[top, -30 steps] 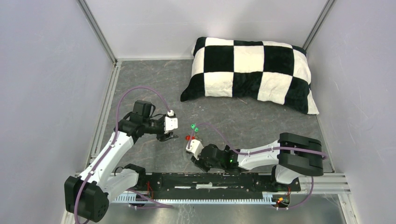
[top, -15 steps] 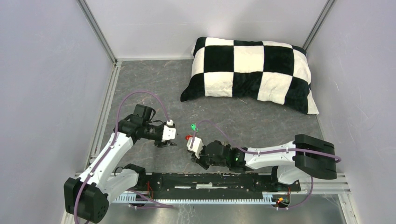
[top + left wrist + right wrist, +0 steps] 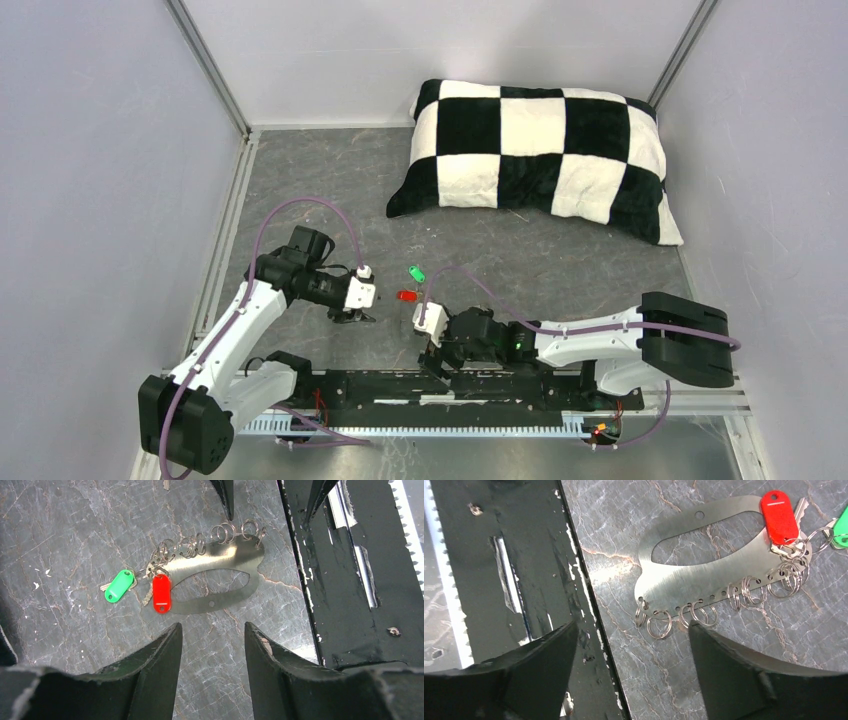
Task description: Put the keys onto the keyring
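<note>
I'm seeing the flat half-oval brushed-metal keyring (image 3: 225,555) showing silver-grey, tinting brownish in the wrist views. The thin wire split rings (image 3: 220,530) along its edge are shining silver. The tiny metal key with the oblong red plastic tag (image 3: 161,593) is reading bright red; the tiny metal key with the oblong green plastic tag (image 3: 118,585) is reading bright green. The dark grey stone-look table (image 3: 60,540) is showing a marbled pattern, with pale veins and rusty streaks. My left pincer (image 3: 212,627) and right pincer (image 3: 631,630) are showing matte black. The long black metal rail (image 3: 524,555) is showing white chips. The plush pillow (image 3: 540,150) is showing black-and-white checks. My arms (image 3: 235,325) are reading white with black joints, and their cables (image 3: 300,205) purple.
</note>
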Controlling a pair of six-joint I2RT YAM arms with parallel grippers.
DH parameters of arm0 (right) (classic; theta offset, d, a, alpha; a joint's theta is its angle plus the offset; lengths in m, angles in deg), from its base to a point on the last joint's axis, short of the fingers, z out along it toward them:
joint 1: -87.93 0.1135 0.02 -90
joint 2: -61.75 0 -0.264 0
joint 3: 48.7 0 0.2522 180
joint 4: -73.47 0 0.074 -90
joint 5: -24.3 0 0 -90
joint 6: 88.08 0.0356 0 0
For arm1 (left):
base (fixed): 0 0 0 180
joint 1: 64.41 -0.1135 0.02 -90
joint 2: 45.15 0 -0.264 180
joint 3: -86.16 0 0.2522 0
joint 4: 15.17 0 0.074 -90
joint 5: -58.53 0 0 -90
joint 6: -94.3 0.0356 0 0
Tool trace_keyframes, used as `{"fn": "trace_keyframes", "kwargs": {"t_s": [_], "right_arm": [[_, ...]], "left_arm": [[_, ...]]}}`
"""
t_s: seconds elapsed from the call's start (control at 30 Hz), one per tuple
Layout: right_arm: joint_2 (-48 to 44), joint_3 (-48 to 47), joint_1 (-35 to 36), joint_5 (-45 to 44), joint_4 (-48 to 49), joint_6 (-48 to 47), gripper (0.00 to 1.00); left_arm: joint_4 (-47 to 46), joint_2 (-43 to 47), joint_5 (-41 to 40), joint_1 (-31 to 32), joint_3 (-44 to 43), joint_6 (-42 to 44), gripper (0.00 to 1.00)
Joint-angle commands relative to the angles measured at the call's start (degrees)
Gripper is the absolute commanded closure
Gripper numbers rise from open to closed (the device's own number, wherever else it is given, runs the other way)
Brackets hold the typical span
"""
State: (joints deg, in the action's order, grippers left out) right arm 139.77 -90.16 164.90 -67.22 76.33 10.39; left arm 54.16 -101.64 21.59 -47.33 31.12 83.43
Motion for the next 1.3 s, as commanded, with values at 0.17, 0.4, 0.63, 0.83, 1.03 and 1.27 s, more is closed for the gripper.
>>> {"fn": "trace_keyframes", "kwargs": {"t_s": [0.17,0.4,0.63,0.83,1.03,1.27], "right_arm": [[-4.35,0.32,1.65,-5.53,0.66,-2.48,0.03],[-9.68,5.50,1.78,-5.34,5.71,-1.33,0.15],[-9.20,6.20,2.21,-3.60,6.53,-0.58,0.94],[-4.22,3.58,2.91,1.25,7.78,-2.31,0.81],[0.42,0.61,2.92,0.40,7.01,-3.15,0.61],[2.37,-0.18,2.92,-0.15,8.69,-3.29,0.57]], "left_arm": [[0.85,-0.16,1.74,-0.21,-2.11,3.50,0.45],[0.81,0.47,1.14,-0.21,-3.25,3.02,0.46],[-0.52,2.38,-0.09,-0.21,-2.84,1.34,0.46],[-2.11,3.84,-0.84,-0.21,-2.07,0.36,0.47],[-2.36,4.35,-1.03,-0.25,-1.72,0.18,0.48],[-2.44,4.93,-1.38,-0.21,-1.11,0.52,0.48]]}}
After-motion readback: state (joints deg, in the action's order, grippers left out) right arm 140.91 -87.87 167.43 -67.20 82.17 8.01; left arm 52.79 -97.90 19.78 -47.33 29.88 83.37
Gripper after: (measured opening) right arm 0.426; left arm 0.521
